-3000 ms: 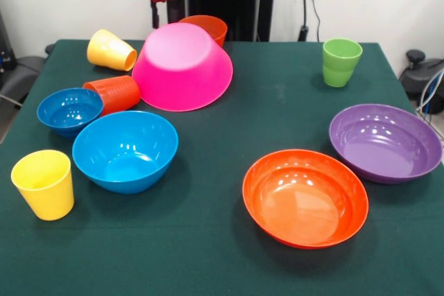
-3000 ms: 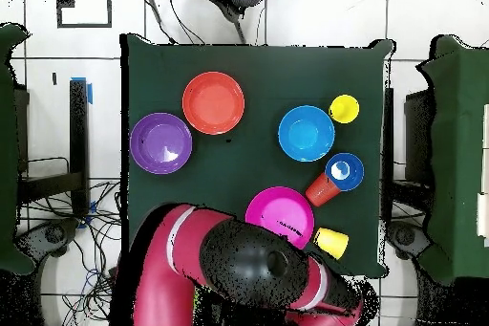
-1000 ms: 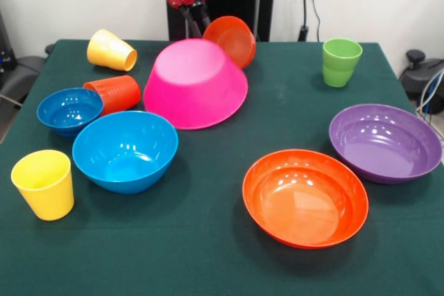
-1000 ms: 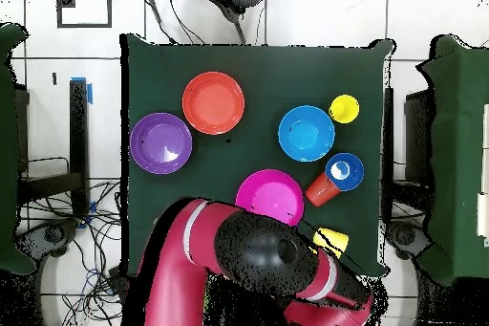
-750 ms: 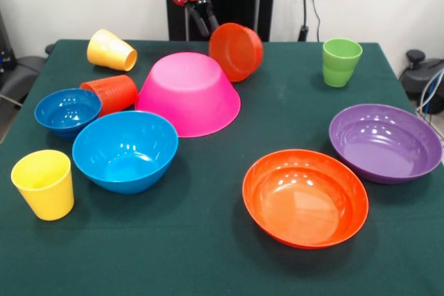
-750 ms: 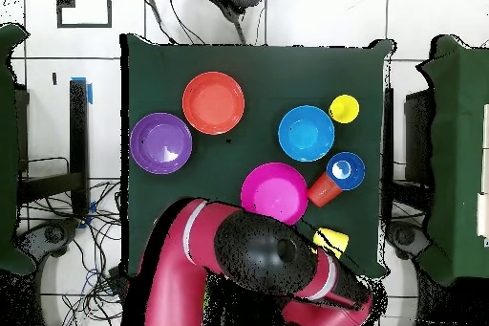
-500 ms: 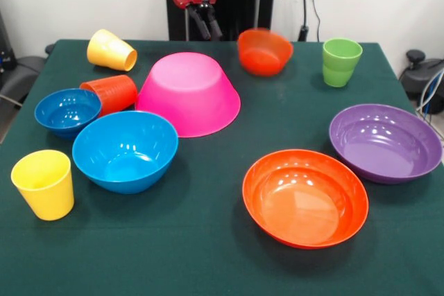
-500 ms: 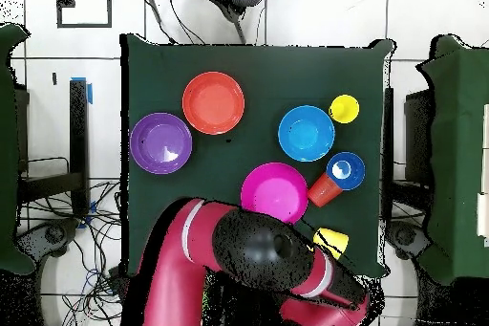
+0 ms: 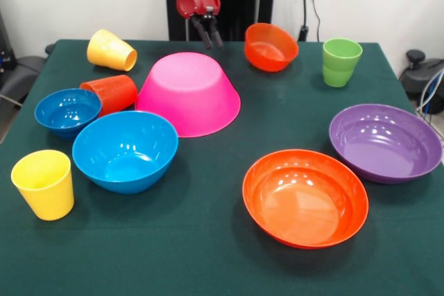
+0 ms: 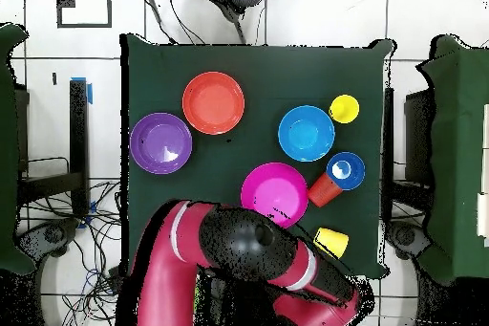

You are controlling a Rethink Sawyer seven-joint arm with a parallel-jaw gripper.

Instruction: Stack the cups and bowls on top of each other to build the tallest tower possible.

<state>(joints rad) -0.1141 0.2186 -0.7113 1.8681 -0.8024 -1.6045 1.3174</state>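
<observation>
Cups and bowls are lying spread over the green cloth table (image 9: 208, 254), none stacked. Nearest, an upright yellow plastic tumbler (image 9: 44, 184) is standing at the left corner and a wide shallow orange plastic bowl (image 9: 305, 197) is sitting mouth up to the right. Just behind are a medium blue glossy bowl (image 9: 125, 150) and a wide shallow purple bowl (image 9: 385, 142), both open upward. Further back, a small blue bowl (image 9: 69, 110) is sitting beside an orange-red ribbed tumbler (image 9: 114, 93) lying on its side, which is resting against a large pink glossy bowl (image 9: 188, 93). That pink bowl is sitting mouth down, probably so its flat bottom can serve as a base for the tower. Beyond it, a second yellow tumbler (image 9: 111, 50) is lying tipped, a small orange bowl (image 9: 270, 47) is sitting tilted but mouth up, and a green tumbler (image 9: 341, 62) is standing upright.

Farthest, the red and black gripper (image 9: 207, 33) is hanging above the pink bowl's far rim, its fingers a little apart and gripping nothing. Since the small orange bowl is sitting apart from it, that bowl seems the likely thing to fetch.
</observation>
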